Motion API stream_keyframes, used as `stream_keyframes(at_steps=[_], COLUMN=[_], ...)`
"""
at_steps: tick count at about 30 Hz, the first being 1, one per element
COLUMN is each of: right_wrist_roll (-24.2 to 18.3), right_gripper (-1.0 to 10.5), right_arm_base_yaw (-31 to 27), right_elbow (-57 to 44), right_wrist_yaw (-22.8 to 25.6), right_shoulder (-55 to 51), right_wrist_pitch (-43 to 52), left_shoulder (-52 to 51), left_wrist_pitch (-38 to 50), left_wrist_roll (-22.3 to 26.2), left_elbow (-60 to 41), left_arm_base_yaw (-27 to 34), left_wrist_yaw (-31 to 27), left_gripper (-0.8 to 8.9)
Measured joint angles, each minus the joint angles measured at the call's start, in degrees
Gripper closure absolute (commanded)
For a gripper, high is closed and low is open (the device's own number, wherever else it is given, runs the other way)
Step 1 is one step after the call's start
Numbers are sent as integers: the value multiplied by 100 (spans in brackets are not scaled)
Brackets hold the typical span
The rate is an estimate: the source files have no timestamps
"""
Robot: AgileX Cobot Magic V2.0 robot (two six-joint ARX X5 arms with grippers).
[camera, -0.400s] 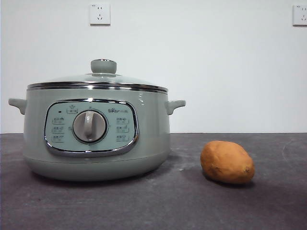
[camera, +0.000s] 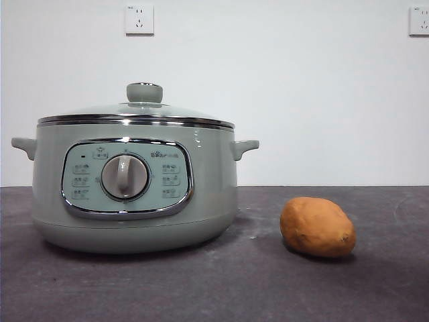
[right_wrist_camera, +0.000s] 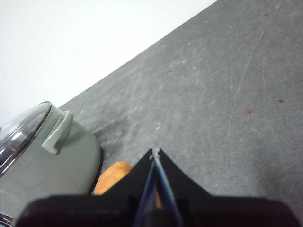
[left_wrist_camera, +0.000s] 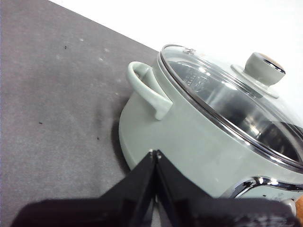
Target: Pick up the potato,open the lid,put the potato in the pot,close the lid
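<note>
Black jaws pressed together tip to tip mark both arms: the left gripper [left_wrist_camera: 155,153] hangs empty short of the pot, the right gripper [right_wrist_camera: 155,151] empty short of the one potato [camera: 317,227]. That orange-brown potato lies on the dark desk [camera: 221,288] just beside the single sage-green pot [camera: 134,181], long axis running across the desk, narrower end pointing away from the pot. One glass lid [camera: 137,111] sits closed on the pot.
</note>
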Motion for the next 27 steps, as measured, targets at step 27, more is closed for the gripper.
stream_keyframes(at_steps=[27], right_wrist_roll=[-1499], right_gripper=[949], right_arm_base_yaw=[0], right_elbow=[3429], right_wrist_yaw=[-1167], right_shoulder=[3823], right_wrist_pitch=[-1397], left_shoulder=[2769], left_wrist_pitch=[-2002], left_wrist_roll=[1576], left_elbow=[3390], left_arm_base_yaw=[0], left_wrist_yaw=[734], left_gripper=[818])
